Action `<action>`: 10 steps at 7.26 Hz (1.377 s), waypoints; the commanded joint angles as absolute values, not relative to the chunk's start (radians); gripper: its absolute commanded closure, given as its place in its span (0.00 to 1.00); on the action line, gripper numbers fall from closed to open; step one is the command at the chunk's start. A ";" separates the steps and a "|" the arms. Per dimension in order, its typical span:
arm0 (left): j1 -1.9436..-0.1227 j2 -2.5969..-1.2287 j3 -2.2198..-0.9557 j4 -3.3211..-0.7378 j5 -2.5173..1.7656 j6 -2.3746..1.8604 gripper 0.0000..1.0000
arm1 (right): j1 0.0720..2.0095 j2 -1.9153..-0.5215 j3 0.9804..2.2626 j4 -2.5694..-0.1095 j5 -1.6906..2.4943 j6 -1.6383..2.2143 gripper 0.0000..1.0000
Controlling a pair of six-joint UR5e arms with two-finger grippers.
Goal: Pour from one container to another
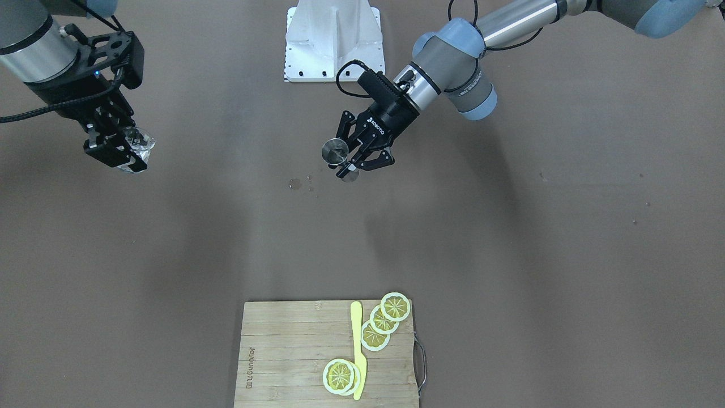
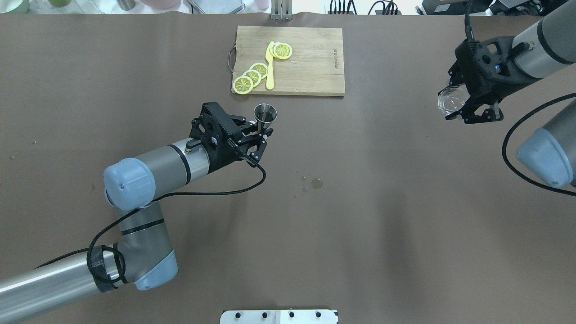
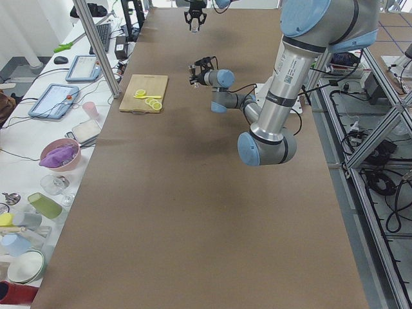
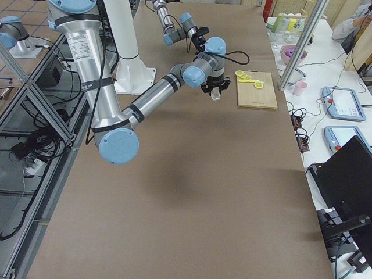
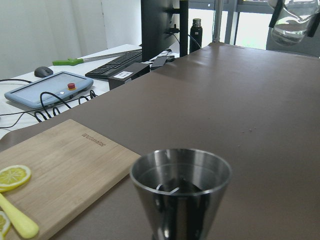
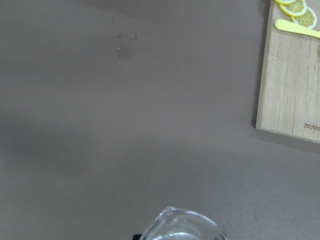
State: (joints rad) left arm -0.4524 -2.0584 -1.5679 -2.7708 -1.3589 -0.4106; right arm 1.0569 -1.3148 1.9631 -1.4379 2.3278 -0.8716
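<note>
Steel jigger (image 1: 335, 151) clamped in Robotiq-marked left hand (image 1: 351, 165), while right hand (image 1: 128, 152) grips a clear glass (image 1: 145, 140)

Grips a clear glass (image 4: 215, 96) in the right gripper (image 4: 213, 89); just beyond the claw, wooden board (image 4: 258, 93) with lemon slices (image 4: 247, 76).

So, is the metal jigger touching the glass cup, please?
Apart. In the overhead view the metal jigger, held by the left gripper, is far from the glass cup in the right gripper.
</note>
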 commanded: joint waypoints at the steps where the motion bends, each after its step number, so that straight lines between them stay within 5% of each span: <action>1: -0.453 -1.962 -1.594 -2.779 -1.269 -0.451 1.00 | 1.132 -1.356 1.861 -1.303 2.432 -0.877 1.00; 5: -0.453 -1.838 -1.644 -2.784 -0.996 -0.613 1.00 | 1.209 -1.362 1.651 -1.096 2.583 -0.874 1.00; 10: -0.227 -1.639 -1.649 -2.823 -0.568 -0.820 1.00 | 1.226 -1.362 1.508 -0.970 2.664 -0.859 1.00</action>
